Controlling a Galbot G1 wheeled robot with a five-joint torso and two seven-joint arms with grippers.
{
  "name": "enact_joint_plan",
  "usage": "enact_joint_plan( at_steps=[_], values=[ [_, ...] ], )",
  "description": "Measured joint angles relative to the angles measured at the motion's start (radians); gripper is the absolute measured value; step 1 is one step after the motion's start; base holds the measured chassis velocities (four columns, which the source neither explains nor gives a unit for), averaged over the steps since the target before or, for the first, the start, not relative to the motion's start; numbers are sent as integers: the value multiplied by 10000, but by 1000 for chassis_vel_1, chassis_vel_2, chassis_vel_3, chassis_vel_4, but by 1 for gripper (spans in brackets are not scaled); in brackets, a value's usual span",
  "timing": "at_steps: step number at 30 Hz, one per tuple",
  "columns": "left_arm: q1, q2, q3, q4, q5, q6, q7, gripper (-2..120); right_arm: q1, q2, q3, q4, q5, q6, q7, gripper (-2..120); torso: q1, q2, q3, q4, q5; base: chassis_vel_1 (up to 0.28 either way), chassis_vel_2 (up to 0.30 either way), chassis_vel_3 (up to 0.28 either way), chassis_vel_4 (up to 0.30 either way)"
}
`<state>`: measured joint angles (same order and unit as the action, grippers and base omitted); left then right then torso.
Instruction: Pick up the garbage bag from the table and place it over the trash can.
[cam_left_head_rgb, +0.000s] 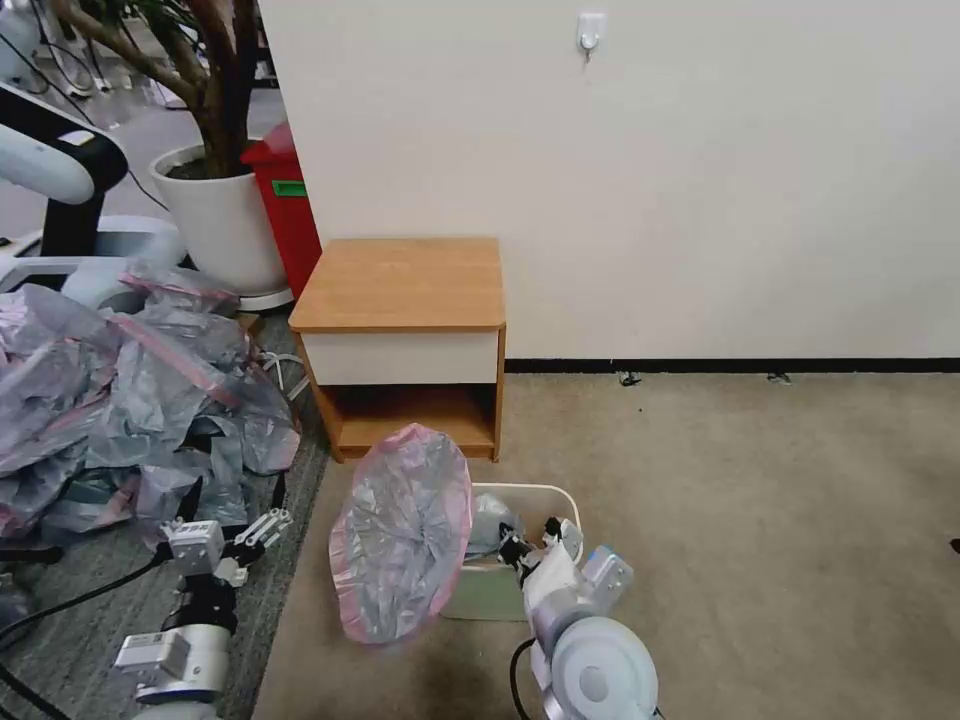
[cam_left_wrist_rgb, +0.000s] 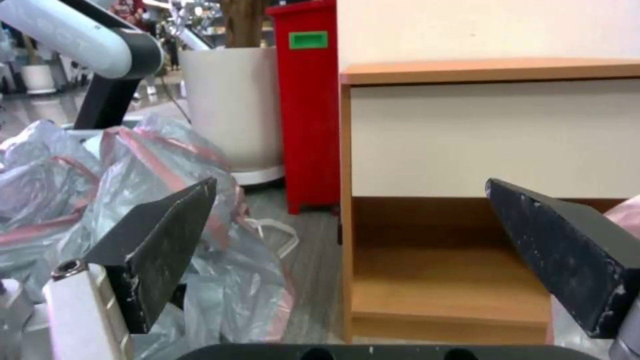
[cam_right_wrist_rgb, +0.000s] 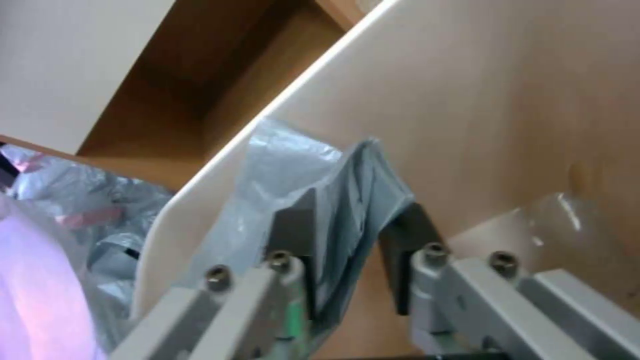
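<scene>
The bag-fitting step is under way: the garbage bag (cam_left_head_rgb: 402, 533) billows at lower centre of the head view, draped over the left rim of the trash can (cam_left_head_rgb: 545, 492), below the bare table (cam_left_head_rgb: 403, 285). The right gripper (cam_right_wrist_rgb: 347, 235), inside the can, pinches a fold of grey film between its fingers. The left gripper (cam_left_head_rgb: 245, 545), at lower left beside the heap of bags (cam_left_head_rgb: 120, 390), hangs wide apart and empty. Next, I judge, the film needs spreading over the far rim.
</scene>
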<state>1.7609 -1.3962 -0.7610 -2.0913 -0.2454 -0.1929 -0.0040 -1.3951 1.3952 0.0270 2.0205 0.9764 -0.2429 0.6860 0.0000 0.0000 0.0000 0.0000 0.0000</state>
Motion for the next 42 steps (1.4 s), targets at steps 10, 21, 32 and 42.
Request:
enact_joint_plan(
  at_steps=[10, 21, 32, 42],
  values=[
    [-2, 124, 83, -11, 75, 17, 23, 100, 34, -419, 151, 6, -622, -152, -10, 63, 0, 0, 0, 0, 1, 0, 0, 0, 0],
    [48, 219, 148, -91, 248, -12, 70, 100, -158, -665, 498, 428, -922, -187, 24, 100, 0, 0, 0, 0, -1, 0, 0, 0, 0],
    [166, 296, 155, -303, 114, -12, 683, 100, -15, -693, 636, 675, -884, -278, 39, 114, 0, 0, 0, 0, 0, 0, 0, 0, 0],
    [261, 205, 196, -311, 189, -61, 776, 100, 53, -681, 679, 1271, -44, -453, -22, 107, 0, 0, 0, 0, 0, 0, 0, 0, 0]
  ],
)
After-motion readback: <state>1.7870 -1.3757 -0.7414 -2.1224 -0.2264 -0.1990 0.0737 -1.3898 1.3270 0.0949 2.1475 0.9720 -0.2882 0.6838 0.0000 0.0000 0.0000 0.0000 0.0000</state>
